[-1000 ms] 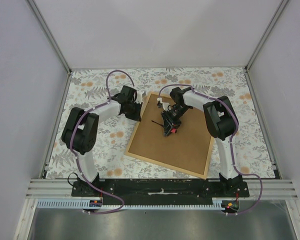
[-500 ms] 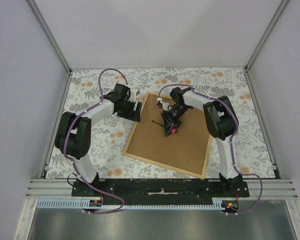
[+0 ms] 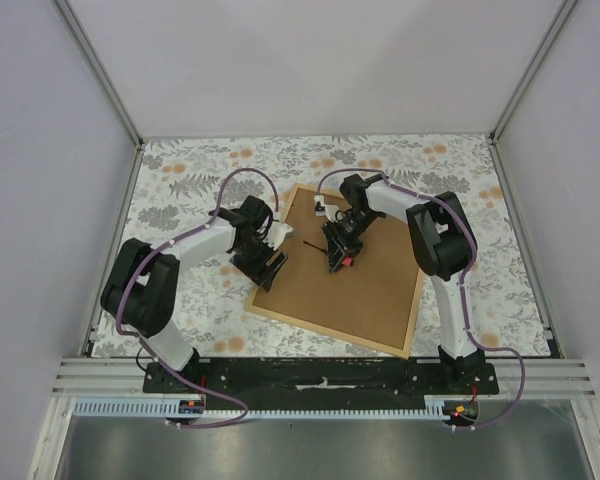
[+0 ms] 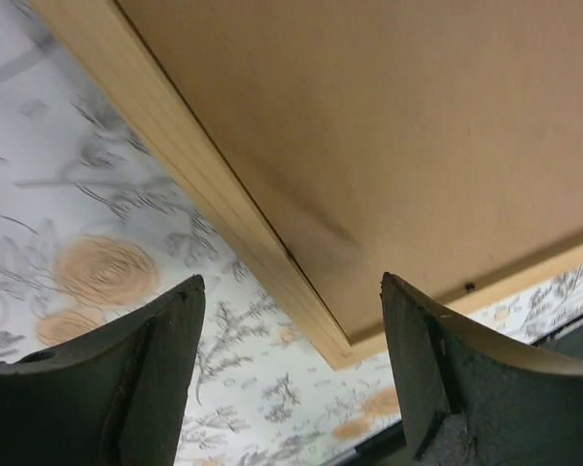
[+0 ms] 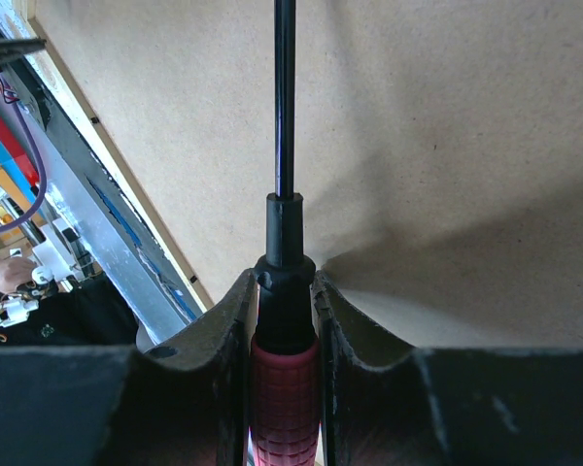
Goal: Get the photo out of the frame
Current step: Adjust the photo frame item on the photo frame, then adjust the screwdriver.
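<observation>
Brown board back (image 4: pixel 418 126): fibreboard, facing up and filling the wooden rim; a soft crease-like shadow runs across it near the left strip.
The frame (image 3: pixel 365 295): lies face down and flat on the floral tablecloth (image 3: pixel 190 170), turned askew, one corner towards the far side and one towards the right arm's base; it sits in the middle of the table, a little to the right.
Wooden strip (image 4: pixel 223 209): light tan, thin, running diagonally through the left wrist view down to the near-left corner.
Left gripper (image 3: pixel 268 268): over the left edge of the frame, partly above the board and partly above the cloth; fingers spread wide with nothing between them. From the wrist view the strip and the corner lie beneath the gap; whether a fingertip touches the wood cannot be told.
Right gripper (image 5: pixel 282 283): above the far half of the board, fingers closed partway and clamped on the screwdriver.
Screwdriver (image 5: pixel 283 243): red ribbed handle, black collar, thin dark shaft pointing towards the left arm, low over the board; whether its tip touches cannot be told.
</observation>
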Motion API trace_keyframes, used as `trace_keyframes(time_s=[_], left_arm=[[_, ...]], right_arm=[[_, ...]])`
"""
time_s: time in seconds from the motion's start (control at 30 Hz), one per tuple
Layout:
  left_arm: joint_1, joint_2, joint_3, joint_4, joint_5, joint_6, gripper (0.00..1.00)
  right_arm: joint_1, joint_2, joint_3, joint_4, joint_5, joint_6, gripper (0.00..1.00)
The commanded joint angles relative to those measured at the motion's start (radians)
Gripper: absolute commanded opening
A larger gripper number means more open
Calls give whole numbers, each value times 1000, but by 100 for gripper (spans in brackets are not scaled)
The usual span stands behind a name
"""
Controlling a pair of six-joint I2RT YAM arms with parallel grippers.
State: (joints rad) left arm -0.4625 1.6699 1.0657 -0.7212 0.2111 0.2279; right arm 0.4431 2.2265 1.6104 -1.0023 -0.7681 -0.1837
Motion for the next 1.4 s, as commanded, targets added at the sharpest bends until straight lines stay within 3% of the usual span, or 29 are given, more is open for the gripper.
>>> trace_keyframes(time_s=[0.0, 0.27, 0.47, 1.37], left_arm=[[-22, -70, -36, -86, -13, 79, 79], [-41, -69, -62, -11, -76, 31, 75], [-42, -26, -44, 54, -116, -2, 66], [1, 53, -10, 121, -42, -42, 49]], right_arm=[[2, -41, 2, 19, 29, -10, 0], [3, -51, 2, 21, 27, -7, 0], [3, -64, -6, 24, 23, -14, 0], [3, -57, -7, 21, 12, -20, 0]])
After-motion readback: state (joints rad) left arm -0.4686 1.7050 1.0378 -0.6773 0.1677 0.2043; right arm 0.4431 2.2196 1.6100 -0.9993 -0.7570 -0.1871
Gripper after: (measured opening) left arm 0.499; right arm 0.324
